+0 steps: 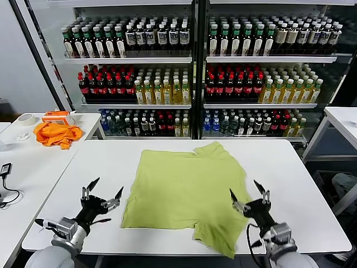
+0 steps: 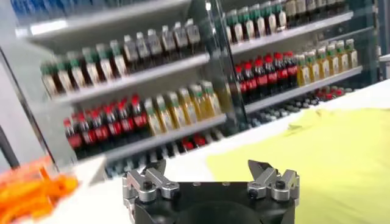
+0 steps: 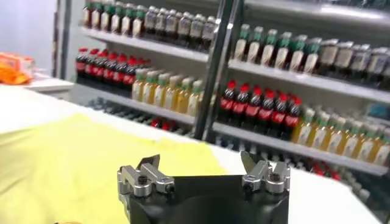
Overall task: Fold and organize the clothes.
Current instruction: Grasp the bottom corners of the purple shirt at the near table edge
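Observation:
The lime yellow-green T-shirt (image 1: pixel 187 192) lies flat on the white table (image 1: pixel 290 173), unfolded, plain side up; no printed graphic shows. It also shows in the left wrist view (image 2: pixel 317 152) and the right wrist view (image 3: pixel 79 164). My left gripper (image 1: pixel 104 195) is open and empty above the table just left of the shirt's near-left edge; it appears in the left wrist view (image 2: pixel 207 165). My right gripper (image 1: pixel 249 196) is open and empty over the shirt's near-right edge; it appears in the right wrist view (image 3: pixel 201 161).
An orange cloth (image 1: pixel 57 134), an orange box (image 1: pixel 58 116) and a tape roll (image 1: pixel 25 118) lie on the side table at the left. Shelves of bottles (image 1: pixel 195 72) stand behind the table. Another white table (image 1: pixel 343 120) is at the right.

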{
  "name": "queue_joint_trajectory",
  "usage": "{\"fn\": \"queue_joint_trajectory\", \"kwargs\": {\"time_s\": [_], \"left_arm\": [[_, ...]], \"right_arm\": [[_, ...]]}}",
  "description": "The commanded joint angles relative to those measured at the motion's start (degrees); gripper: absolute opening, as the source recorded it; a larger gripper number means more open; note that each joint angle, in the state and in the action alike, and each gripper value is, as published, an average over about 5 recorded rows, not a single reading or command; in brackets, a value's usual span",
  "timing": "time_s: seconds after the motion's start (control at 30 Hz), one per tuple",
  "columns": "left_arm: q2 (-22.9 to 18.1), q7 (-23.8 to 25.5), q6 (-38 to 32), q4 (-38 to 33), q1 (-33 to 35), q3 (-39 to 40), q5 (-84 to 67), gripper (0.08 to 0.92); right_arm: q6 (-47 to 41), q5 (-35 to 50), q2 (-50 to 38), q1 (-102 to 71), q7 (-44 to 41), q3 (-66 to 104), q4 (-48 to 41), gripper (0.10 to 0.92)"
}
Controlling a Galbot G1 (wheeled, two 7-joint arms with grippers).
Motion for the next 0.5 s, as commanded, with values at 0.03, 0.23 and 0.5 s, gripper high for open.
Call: {"fn": "queue_joint_trajectory", "kwargs": {"time_s": [0.03, 0.23, 0.5], "left_arm": [[0.5, -5.8, 12.0, -6.3, 7.3, 4.0, -2.5, 0.823], [-0.4, -8.7, 13.5, -2.7, 6.0, 6.5, -2.5, 0.823], [-1.3, -10.5, 14.3, -1.7, 3.9, 8.5, -2.9, 0.823]], "right_arm": [[-0.2, 1.5, -2.3, -10.1, -0.2, 0.3, 3.4, 0.823], [0.0, 1.2, -0.8, -10.6, 0.8, -0.5, 2.1, 0.823], [0.4, 2.4, -0.1, -10.4, 4.3, -1.7, 1.2, 0.823]]}}
